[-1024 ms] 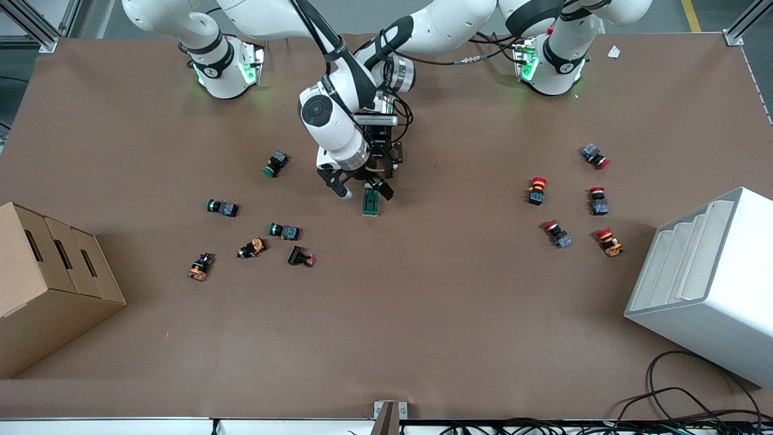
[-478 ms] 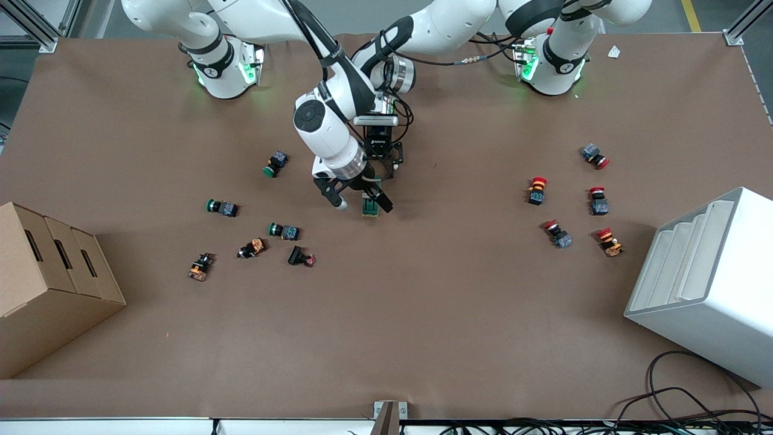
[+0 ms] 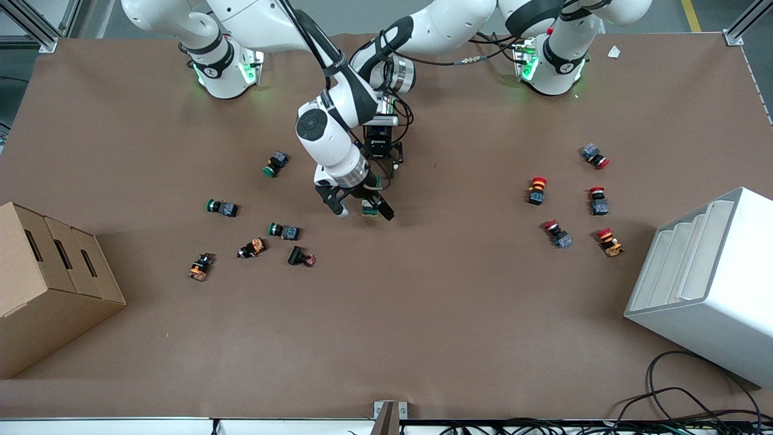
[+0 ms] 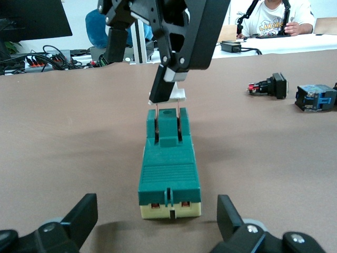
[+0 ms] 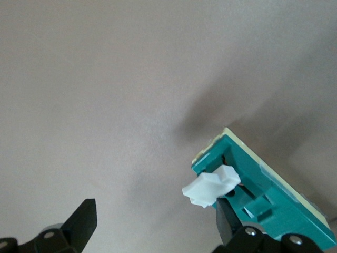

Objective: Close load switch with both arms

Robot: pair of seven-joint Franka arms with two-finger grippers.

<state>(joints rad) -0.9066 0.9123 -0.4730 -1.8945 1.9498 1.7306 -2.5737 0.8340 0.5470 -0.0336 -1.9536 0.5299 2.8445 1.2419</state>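
The dark-green load switch [image 3: 369, 209] lies at mid-table, mostly covered by the right gripper. In the left wrist view the load switch [image 4: 169, 168] lies lengthwise, with its white lever [image 4: 171, 95] raised at the end away from that camera. My left gripper [image 4: 157, 206] is open, its fingers either side of the cream end and not touching it; it also shows in the front view [image 3: 378, 172]. My right gripper [image 3: 362, 210] is open over the switch. One of its fingers [image 4: 181, 52] rests against the lever. The right wrist view shows the lever [image 5: 210, 188] beside that finger [image 5: 226, 226].
Green-capped push buttons [image 3: 275, 163] [image 3: 222, 207] [image 3: 284, 231] and other small parts lie toward the right arm's end. Red-capped buttons [image 3: 536, 190] [image 3: 557, 234] lie toward the left arm's end. A cardboard box [image 3: 48, 284] and a white bin [image 3: 706, 284] stand at the table's ends.
My right gripper has moved along the switch toward the front camera and now covers more of it. The left gripper has stayed in place.
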